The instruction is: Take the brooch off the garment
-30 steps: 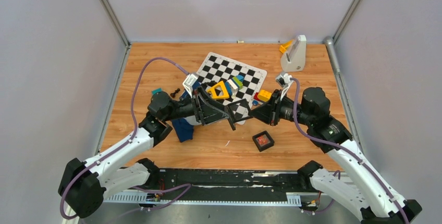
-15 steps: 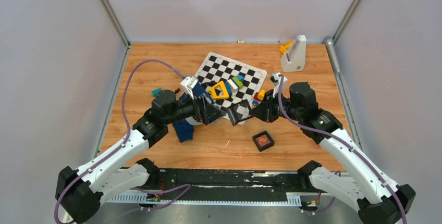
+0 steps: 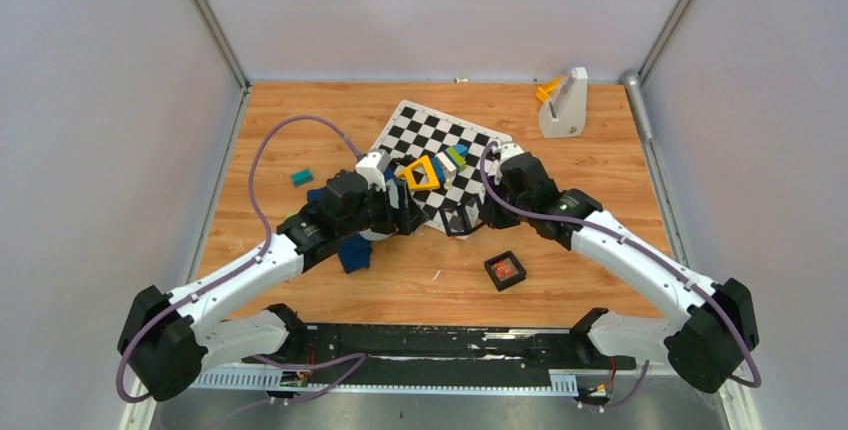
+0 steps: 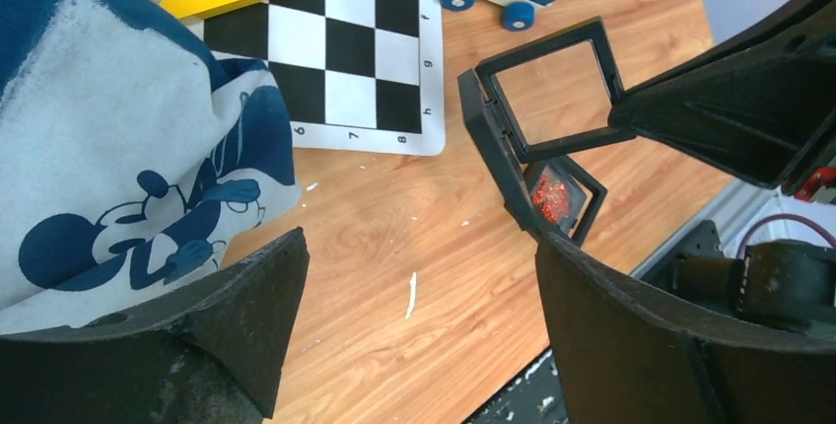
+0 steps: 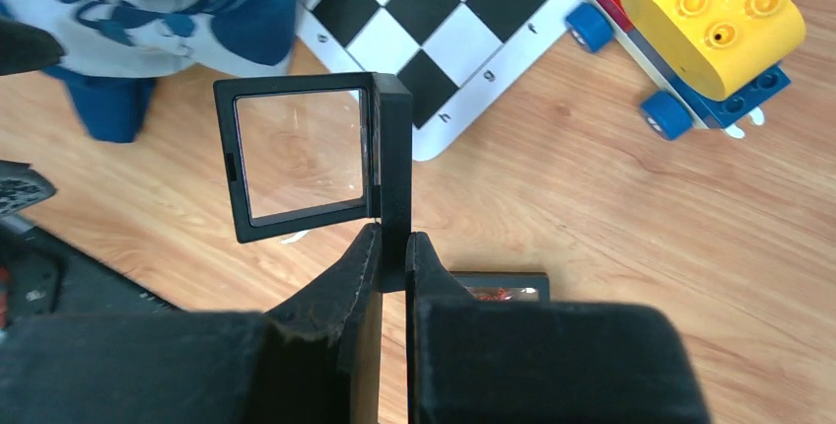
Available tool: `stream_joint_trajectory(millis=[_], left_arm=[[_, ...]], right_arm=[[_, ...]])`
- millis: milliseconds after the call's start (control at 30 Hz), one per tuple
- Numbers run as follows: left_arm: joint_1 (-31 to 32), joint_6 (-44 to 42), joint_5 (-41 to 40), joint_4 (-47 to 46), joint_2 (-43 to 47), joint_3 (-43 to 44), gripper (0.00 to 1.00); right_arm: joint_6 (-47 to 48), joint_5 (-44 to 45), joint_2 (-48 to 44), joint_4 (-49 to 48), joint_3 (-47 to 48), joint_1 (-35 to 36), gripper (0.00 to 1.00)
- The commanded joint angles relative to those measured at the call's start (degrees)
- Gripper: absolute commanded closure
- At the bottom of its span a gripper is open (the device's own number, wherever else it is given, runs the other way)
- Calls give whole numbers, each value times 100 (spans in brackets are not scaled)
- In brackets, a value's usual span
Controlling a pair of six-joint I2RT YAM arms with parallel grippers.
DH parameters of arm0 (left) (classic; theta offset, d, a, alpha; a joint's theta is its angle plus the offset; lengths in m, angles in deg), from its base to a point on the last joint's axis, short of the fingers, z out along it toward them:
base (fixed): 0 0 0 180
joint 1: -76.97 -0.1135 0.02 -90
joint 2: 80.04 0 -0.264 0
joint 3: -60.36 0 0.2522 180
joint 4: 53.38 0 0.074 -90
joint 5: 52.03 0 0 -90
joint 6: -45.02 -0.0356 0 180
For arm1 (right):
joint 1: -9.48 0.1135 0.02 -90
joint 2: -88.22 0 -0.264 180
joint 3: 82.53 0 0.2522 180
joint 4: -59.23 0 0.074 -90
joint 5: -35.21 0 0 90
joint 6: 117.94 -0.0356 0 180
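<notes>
The right gripper (image 5: 394, 247) is clamped on one edge of a black square frame (image 5: 301, 153) with a clear pane, held raised on edge; directly beneath it on the bare wood sits a small open black tray (image 5: 513, 278), between the checkered mat's (image 4: 345, 49) near corner and the table's (image 3: 590, 170) near edge, a little right of centre; the brooch (image 4: 547, 194) lies inside that tray as an orange-red speck, apart from the cloth. The left gripper (image 4: 419, 256) has its fingers spread wide with nothing between them, facing the frame; the garment (image 4: 108, 138), navy with a grey-white cartoon patch, lies just beside it, overlapping the mat's left edge; a toy car (image 5: 690, 30) stands by the mat's right edge.
</notes>
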Motion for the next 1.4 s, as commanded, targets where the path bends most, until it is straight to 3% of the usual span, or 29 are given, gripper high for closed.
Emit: stream_joint_trajectory(millis=[0,100,200,267,333,567,800,1067,1367], left_arm=[[156,267,-462,-545,-252,65,18],[219,348,-432,-895,-643,79,39],[248,421,-228,-1303,-1103,149,82],[284,465,-142,-1472,-1359,236,96],[317,503,-89,-1634,-1601,293,100],[335,593,-185,-1900,-2056,267,100],[335,623,-867,-1415,-1729,223,100],[346,602,-538,-1879,-1514,220,100],[348,853,-23,-2584,-2378,100,100]], right_arm=[[-187,1050,290,43,350,292,100],[-282,1269,471,29,438,514,100],[-311,1415,664,21,515,701,100],[-370,1458,783,21,543,761,100],[-418,1470,833,13,548,796,100],[-440,1522,853,-58,462,814,100],[-444,1586,926,-59,402,816,100],[-436,1516,1001,-158,367,815,100],[-427,1447,951,-180,355,816,100]])
